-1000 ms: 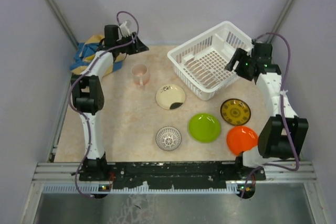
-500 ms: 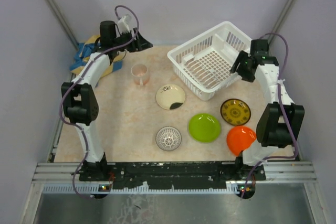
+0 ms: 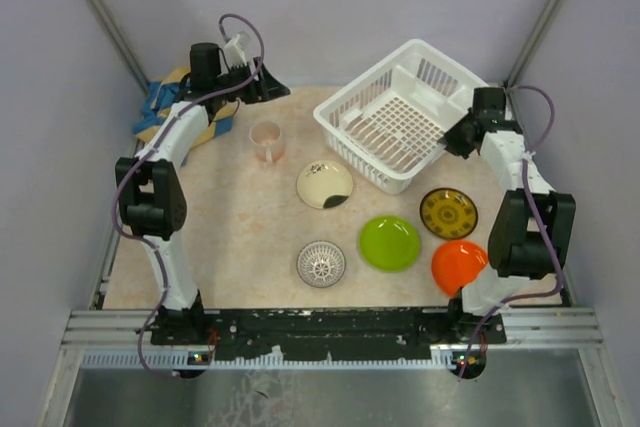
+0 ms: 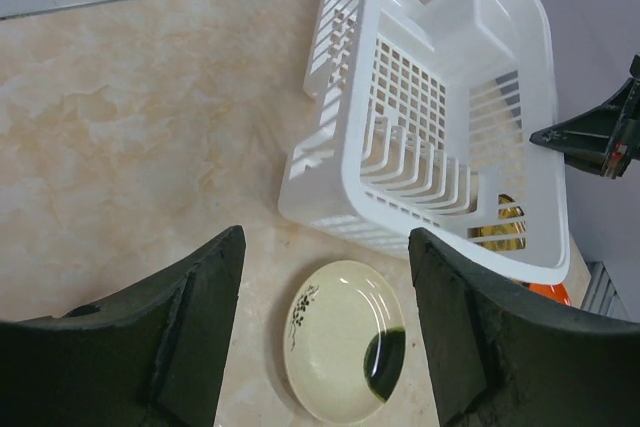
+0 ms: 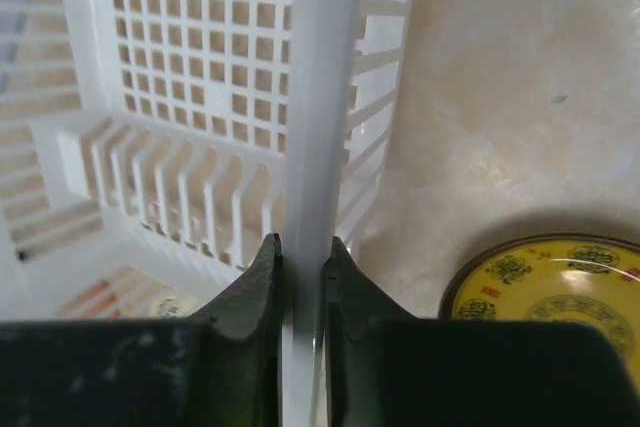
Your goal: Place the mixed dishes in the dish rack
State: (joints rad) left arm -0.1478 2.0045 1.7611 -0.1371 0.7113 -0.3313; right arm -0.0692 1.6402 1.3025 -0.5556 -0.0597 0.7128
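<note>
Dish rack (image 3: pixel 400 122), white lattice, stands open side up on the far right part of the table (image 3: pixel 240 217). Its long axis runs on a diagonal in the top view. The ribbed plate-slot end points toward the near left and the table's middle. The end with the small cutlery compartment points toward the far right corner. In the left wrist view the rack (image 4: pixel 440 117) holds no dishes.

Right gripper (image 3: pixel 458 137) sits on the rack's long right-hand side. In its own wrist view the gripper (image 5: pixel 300 257) is closed tight on the upright white rim (image 5: pixel 310 97), with one dark finger (image 5: pixel 255 287) pressed to each face.

Left gripper (image 3: pixel 270 87) hovers over the far left of the table, well apart from the rack. Its jaws are spread wide with nothing between them (image 4: pixel 325 242).

All the dishes lie on the table outside the rack:
- Cream plate with a dark patch (image 3: pixel 325 184) (image 4: pixel 345 352), just beside the ribbed end.
- Brown-yellow patterned plate (image 3: pixel 448 212) (image 5: pixel 560 287), close to the rack's near corner.
- Lime-green plate (image 3: pixel 389 243), orange plate (image 3: pixel 461 265) and white patterned bowl (image 3: pixel 321 263), in a row nearer the arm bases.
- Pink cup (image 3: pixel 266 139), upright to the left of the rack.

Blue and yellow cloth (image 3: pixel 170 112) lies bunched at the far left edge.
</note>
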